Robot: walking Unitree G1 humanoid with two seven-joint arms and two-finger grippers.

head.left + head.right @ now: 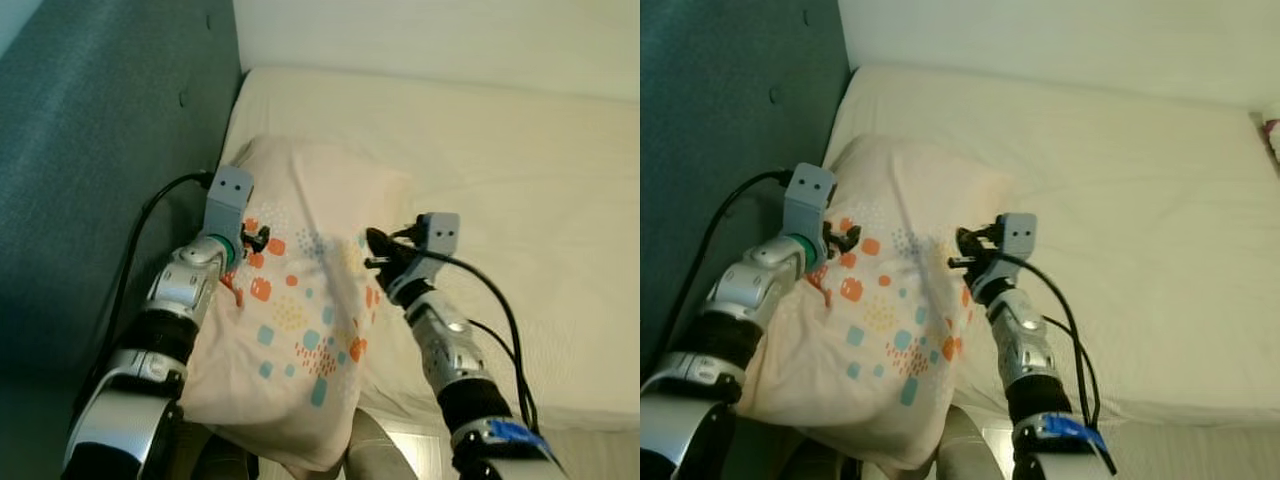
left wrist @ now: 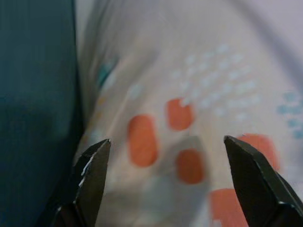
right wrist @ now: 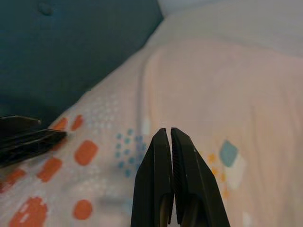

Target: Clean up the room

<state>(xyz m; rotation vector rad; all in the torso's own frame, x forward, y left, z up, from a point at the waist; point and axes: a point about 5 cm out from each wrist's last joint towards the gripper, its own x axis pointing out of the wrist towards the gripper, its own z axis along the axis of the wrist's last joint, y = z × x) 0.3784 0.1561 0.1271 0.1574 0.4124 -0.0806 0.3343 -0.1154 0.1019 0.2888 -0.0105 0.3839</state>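
Both hands are over a pillow at the head of a bed. On the robot's left, the left hand (image 1: pixel 258 238) sits at the pillow's edge nearest the headboard, its two black fingers (image 2: pixel 90 175) spread wide apart with the printed fabric showing between them, gripping nothing. On the robot's right, the right hand (image 1: pixel 378 250) rests at the pillow's opposite edge, its fingers (image 3: pixel 173 179) pressed together; no cloth shows between the tips in the wrist view, so it appears closed on nothing.

The pillow (image 1: pixel 300 320) is pale pink with orange, teal and light blue blocks and dots. It lies lengthwise along the left side of the mattress (image 1: pixel 520 200), its far end on the cream sheet and its near end hanging over the bed's edge towards the robot. A dark teal upholstered headboard (image 1: pixel 90 180) runs along its left side, touching or nearly touching it.

Judging by its creases and sag, the pillow is soft, light and floppy. It will fold and droop if pinched by one corner, so holding both long edges at once should carry it best. The case cloth looks thin enough to pinch.

Black cables (image 1: pixel 500 310) trail from each wrist and could snag. The headboard leaves little room for the left hand.
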